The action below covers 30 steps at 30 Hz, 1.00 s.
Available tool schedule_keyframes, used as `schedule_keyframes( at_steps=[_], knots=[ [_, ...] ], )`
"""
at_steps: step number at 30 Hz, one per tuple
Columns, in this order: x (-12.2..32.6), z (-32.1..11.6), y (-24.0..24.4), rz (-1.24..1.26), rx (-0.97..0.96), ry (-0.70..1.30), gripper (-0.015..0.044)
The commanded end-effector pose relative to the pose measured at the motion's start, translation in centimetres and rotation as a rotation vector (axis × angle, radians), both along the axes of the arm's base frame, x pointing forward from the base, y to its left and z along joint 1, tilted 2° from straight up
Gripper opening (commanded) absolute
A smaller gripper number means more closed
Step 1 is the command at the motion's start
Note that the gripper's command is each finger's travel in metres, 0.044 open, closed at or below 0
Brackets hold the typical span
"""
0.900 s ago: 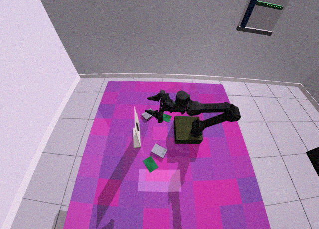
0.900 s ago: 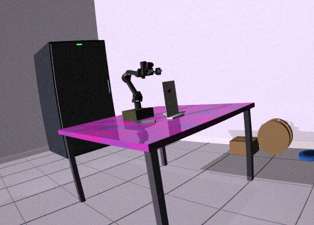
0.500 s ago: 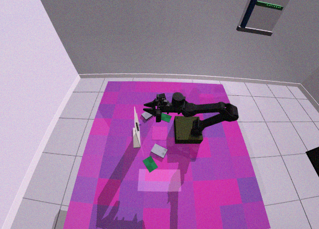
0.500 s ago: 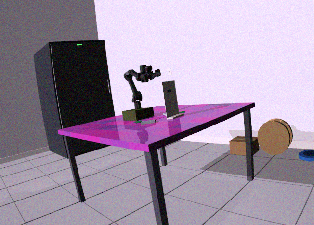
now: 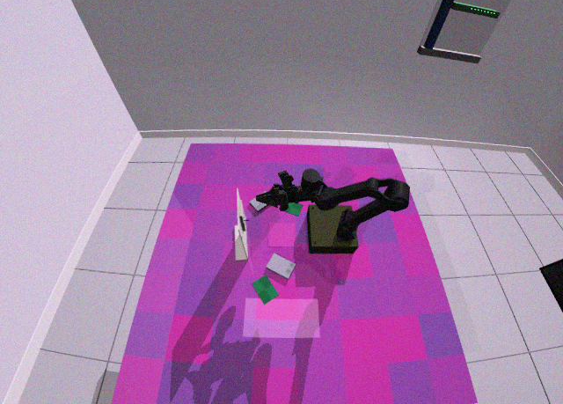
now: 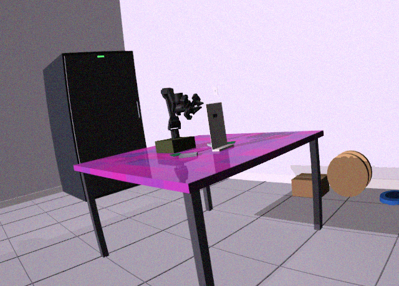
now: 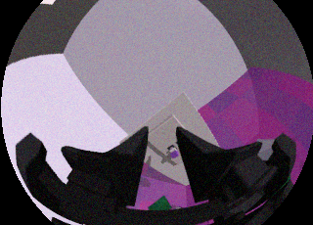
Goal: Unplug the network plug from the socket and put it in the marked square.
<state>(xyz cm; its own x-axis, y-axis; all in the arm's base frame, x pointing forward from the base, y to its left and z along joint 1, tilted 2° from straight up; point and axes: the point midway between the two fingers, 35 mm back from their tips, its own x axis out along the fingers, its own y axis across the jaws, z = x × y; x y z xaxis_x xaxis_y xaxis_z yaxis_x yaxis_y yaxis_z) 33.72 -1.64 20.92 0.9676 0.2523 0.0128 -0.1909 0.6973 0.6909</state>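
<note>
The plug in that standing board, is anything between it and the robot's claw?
Nothing visible is in the way. In the wrist view the plug shows in the gap between the two fingers, on the upright panel. The gripper hangs in the air short of the panel, part closed and holding nothing.

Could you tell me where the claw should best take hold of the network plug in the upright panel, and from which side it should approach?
Grip the plug on the stub that juts from the panel, top and bottom, so one finger likely presses the thin tab down. Come straight at the panel's face from the robot-base side: the claw, partly closed and empty, is already roughly lined up there. The tab itself is too small to see.
</note>
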Motion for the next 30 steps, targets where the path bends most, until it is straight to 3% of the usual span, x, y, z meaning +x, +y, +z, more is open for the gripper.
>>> schedule_keyframes(
  at_steps=[1,21,30],
  knots=[
    [-0.8,-1.8,-0.1,0.04,0.122,0.04,0.0156],
    [-7.3,-8.0,0.7,0.235,0.755,0.306,0.0156],
    [-7.0,-8.1,0.9,0.241,0.775,0.317,0.0156]
  ],
)
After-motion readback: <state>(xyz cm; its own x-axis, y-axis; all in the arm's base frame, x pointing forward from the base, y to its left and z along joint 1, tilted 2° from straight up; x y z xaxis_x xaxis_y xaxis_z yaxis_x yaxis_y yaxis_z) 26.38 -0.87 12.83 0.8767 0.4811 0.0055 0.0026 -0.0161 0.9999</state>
